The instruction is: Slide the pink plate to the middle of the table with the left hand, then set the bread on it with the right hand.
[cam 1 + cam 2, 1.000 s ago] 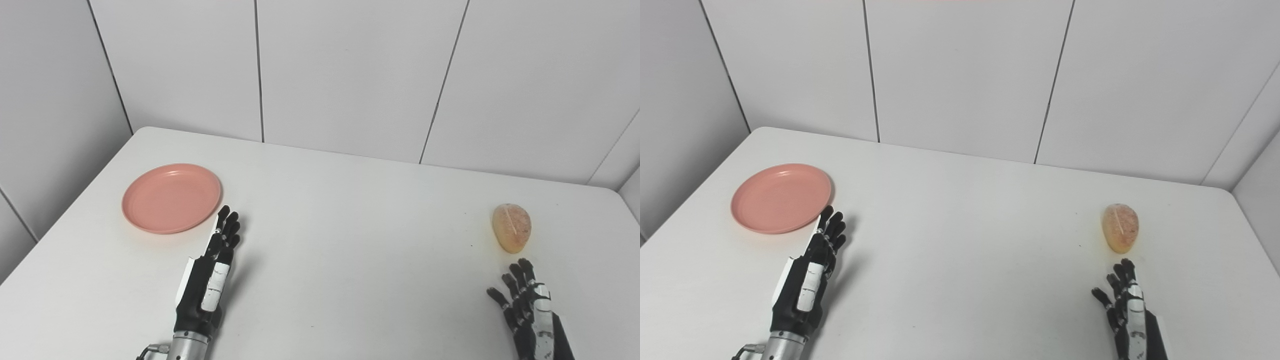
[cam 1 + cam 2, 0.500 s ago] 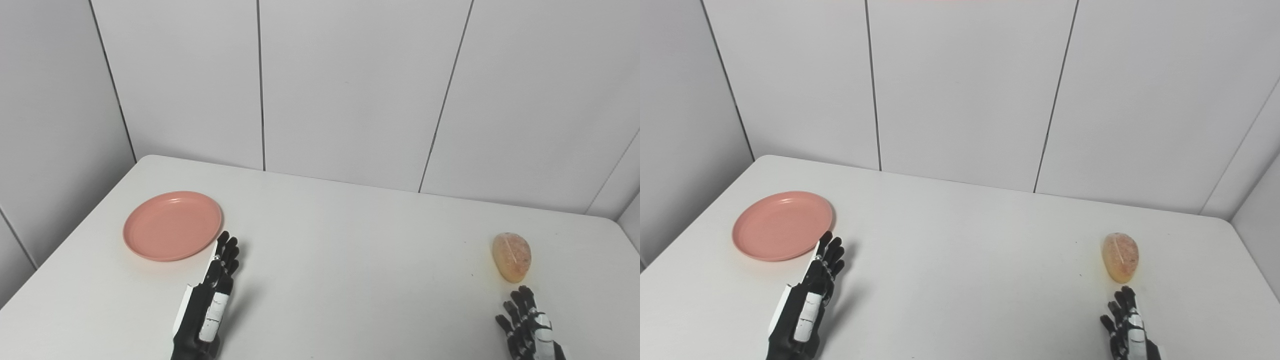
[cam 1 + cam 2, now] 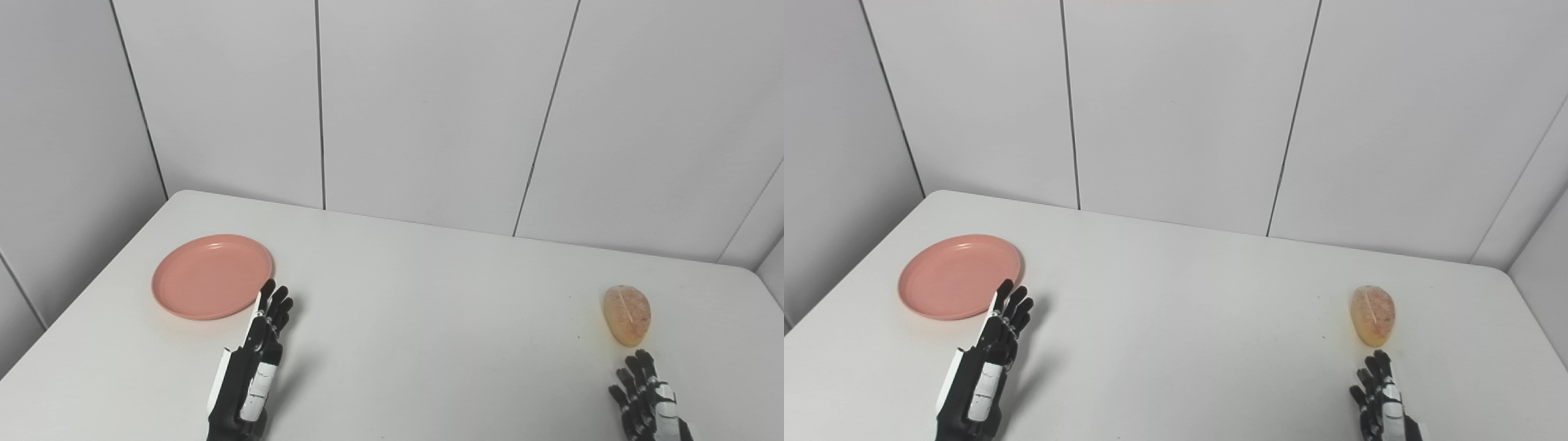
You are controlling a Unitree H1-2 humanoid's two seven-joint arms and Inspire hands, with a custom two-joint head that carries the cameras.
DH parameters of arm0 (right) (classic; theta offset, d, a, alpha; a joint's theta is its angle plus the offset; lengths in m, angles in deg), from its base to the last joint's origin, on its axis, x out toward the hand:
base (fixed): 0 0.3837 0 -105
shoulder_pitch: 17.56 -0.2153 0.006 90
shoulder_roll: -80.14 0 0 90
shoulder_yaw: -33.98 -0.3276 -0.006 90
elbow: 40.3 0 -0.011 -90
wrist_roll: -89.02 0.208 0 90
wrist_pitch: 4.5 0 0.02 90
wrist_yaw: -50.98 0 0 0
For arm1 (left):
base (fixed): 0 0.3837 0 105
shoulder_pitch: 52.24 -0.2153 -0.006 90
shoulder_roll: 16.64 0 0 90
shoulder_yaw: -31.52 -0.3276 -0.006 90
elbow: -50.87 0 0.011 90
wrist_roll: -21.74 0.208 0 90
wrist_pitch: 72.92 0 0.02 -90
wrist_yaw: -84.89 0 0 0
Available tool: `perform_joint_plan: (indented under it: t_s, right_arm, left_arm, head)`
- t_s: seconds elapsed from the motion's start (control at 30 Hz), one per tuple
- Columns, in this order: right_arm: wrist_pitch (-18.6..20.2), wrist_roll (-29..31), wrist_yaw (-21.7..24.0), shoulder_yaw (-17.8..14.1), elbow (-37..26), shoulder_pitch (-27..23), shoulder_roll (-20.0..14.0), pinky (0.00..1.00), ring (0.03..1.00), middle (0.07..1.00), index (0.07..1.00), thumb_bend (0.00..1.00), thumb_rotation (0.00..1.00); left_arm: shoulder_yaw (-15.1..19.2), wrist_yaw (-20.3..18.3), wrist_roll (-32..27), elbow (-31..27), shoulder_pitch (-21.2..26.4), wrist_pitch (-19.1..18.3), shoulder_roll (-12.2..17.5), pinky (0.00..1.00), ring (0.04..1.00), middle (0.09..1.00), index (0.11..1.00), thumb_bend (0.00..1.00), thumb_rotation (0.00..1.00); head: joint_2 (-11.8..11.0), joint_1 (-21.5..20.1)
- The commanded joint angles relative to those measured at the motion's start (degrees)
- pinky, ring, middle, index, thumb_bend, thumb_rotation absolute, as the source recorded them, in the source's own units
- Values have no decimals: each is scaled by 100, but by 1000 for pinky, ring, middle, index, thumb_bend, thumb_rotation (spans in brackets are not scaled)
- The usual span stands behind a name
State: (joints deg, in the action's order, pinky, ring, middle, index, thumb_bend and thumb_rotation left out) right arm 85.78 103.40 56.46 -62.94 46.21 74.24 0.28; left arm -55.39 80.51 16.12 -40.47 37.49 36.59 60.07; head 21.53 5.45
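1. Broadly, we see a white table (image 3: 429, 318) with rounded far corners, backed by pale grey wall panels (image 3: 422, 110) split by dark vertical seams; a side wall closes in on the left.
2. The pink plate (image 3: 212, 276) lies flat at the table's far left, well away from the middle (it is round, so no long axis to speak of).
3. Our left hand (image 3: 254, 361) hovers or rests just near-right of the plate, fingers straight, close together and pointing away toward the rim; fingertips (image 3: 267, 288) overlap its edge in both views, though we cannot tell whether they touch. It holds nothing.
4. The bread (image 3: 626, 314), an oval golden loaf, sits far right, its long axis running roughly near-to-far, a pale score along the top.
5. Our right hand (image 3: 646, 398) sits just nearer than the bread, fingers spread and empty, apart from the loaf.
6. Bare tabletop lies between plate and bread.
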Motion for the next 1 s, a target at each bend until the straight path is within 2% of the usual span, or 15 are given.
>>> perform_joint_plan:
  t_s: [0.0, 0.2, 0.27, 0.4, 0.47, 0.57, 0.7, 0.97]
  right_arm:
    - [223, 11, 54, 69, 116, 178, 5, 1000, 991, 1000, 1000, 714, 1000]
    - [274, 68, 44, 66, 33, 241, -17, 1000, 992, 1000, 999, 720, 1000]
    - [310, 89, 43, 72, 3, 255, -23, 1000, 996, 1000, 1000, 707, 1000]
    - [324, 70, 0, 83, -30, 272, -12, 1000, 987, 998, 1000, 717, 1000]
    - [322, 61, -8, 94, -44, 279, -11, 1000, 982, 996, 998, 724, 1000]
    - [311, 3, -18, 118, -59, 284, -14, 1000, 980, 999, 1000, 719, 1000]
    - [300, 44, -13, 110, -33, 273, 1, 1000, 979, 998, 999, 716, 1000]
    - [305, -31, -34, 149, -22, 265, 6, 1000, 978, 996, 1000, 689, 1000]
  left_arm:
    - [-88, 55, -132, 627, 10, -149, -247, 1000, 961, 966, 1000, 794, 864]
    - [-12, 151, -345, 61, 252, -692, -279, 1000, 963, 962, 996, 852, 863]
    - [14, 232, -321, -225, 369, -1024, -240, 991, 953, 950, 979, 880, 858]
    - [142, 318, -517, -945, 714, -1982, -55, 967, 951, 946, 963, 883, 860]
    - [234, 345, -590, -1172, 872, -2265, 60, 982, 964, 961, 973, 869, 869]
    - [396, 338, -678, -1283, 1080, -2435, 222, 999, 972, 964, 979, 879, 870]
    - [541, 257, -727, -1287, 1338, -2381, 479, 997, 967, 969, 985, 890, 870]
    - [746, 598, -762, -1950, 1648, -2787, 501, 955, 924, 908, 941, 858, 909]
  head:
    - [14, 9]
    - [75, -40]
    - [100, -60]
    - [123, -48]
    - [130, -44]
    - [137, -47]
    - [139, -49]
    - [128, -91]
